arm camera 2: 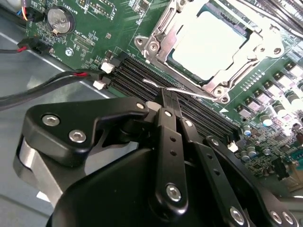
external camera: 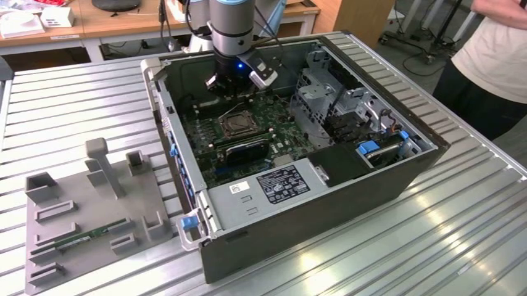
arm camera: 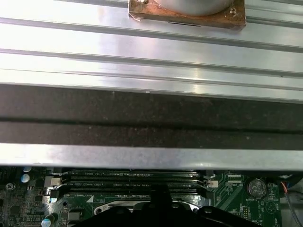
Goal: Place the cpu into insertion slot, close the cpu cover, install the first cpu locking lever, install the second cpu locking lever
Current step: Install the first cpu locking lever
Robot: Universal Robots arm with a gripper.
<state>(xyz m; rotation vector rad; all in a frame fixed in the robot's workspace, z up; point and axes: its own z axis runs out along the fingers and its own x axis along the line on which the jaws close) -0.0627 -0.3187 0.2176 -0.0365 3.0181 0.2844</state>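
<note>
The cpu [arm camera 2: 208, 42], with its silvery top, lies in the insertion slot [external camera: 233, 124] on the green board inside the open computer case [external camera: 395, 179]. The cpu cover [arm camera 2: 161, 35] lies flat around the cpu as a metal frame. A thin silver locking lever [arm camera 2: 199, 93] slants up from the socket's corner out over the black memory slots [arm camera 2: 132, 75]. My gripper [arm camera 2: 166, 97] is shut, with its black fingertips pressed together right at this lever's hooked end. I cannot tell whether they touch it. In the exterior view the gripper [external camera: 229, 86] reaches into the case just behind the socket.
A coin battery [arm camera 2: 60, 20] and red-black cables [arm camera 2: 47, 85] lie near the gripper. The drive cage [external camera: 329, 98] and power supply [external camera: 263, 185] crowd the case. A grey fixture [external camera: 91, 203] with a green memory stick [external camera: 91, 236] sits at the exterior view's left. A person [external camera: 494, 49] stands at its right.
</note>
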